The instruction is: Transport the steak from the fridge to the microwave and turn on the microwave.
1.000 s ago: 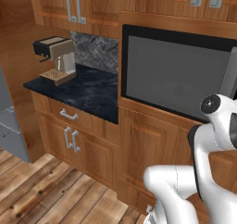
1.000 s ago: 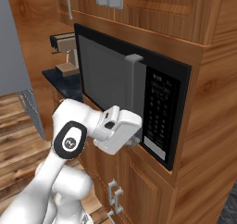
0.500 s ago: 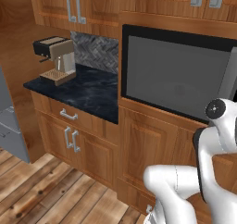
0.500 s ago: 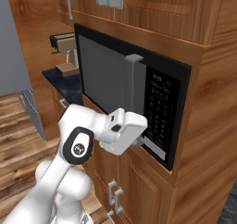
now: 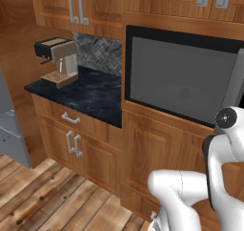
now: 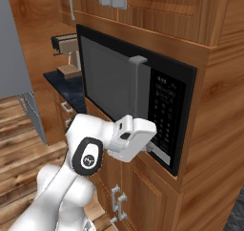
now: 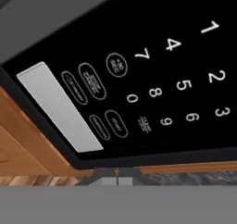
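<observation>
One button press remains, we judge: the microwave (image 6: pixel 126 89) door looks closed, the steak presumably hidden inside. Our gripper (image 7: pixel 116 176), fingers pressed together, faces the control panel (image 7: pixel 152 79); we should push squarely on the start pad, gently, without sliding sideways.

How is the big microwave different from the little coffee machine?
The microwave is much bigger than the coffee machine. The microwave is built into the wooden cupboards, while the coffee machine stands on the dark counter. The microwave is black with a grey window and a number pad; the coffee machine is tan with a dark top. Both are kitchen machines along the same wall.
</observation>
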Robot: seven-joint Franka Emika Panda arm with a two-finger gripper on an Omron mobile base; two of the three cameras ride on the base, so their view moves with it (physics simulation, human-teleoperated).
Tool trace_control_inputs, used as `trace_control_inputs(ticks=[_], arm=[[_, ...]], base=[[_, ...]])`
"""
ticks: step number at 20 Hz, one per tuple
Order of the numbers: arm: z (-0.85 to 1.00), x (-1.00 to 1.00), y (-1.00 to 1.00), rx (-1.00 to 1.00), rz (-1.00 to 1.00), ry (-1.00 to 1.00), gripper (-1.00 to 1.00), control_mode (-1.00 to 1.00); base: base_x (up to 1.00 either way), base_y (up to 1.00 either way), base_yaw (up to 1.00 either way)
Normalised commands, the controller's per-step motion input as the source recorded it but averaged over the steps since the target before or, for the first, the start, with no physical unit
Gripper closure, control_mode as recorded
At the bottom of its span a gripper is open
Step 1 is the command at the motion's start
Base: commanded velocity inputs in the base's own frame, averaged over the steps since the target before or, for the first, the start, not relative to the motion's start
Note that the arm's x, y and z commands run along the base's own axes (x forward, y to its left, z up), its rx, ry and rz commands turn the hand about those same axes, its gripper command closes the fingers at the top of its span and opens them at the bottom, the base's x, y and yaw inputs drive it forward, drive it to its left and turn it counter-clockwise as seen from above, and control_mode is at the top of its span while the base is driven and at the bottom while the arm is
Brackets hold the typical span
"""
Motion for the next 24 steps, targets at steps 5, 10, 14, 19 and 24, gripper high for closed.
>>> trace_control_inputs(ticks=[5,10,14,19,24], arm=[[-0.20,0.00,-0.14,-0.05,0.05,-0.01,1.00,-1.00],[-0.05,0.01,-0.04,-0.04,0.04,0.00,1.00,-1.00],[0.00,0.10,0.00,-0.02,0.01,0.00,1.00,-1.00],[0.00,0.13,0.00,0.00,0.01,0.00,1.00,-1.00],[0.00,0.23,0.00,0.00,0.01,0.00,1.00,-1.00]], base=[[0.00,0.00,0.00],[0.00,0.00,0.00],[0.00,0.00,0.00],[0.00,0.00,0.00],[0.00,0.00,0.00]])
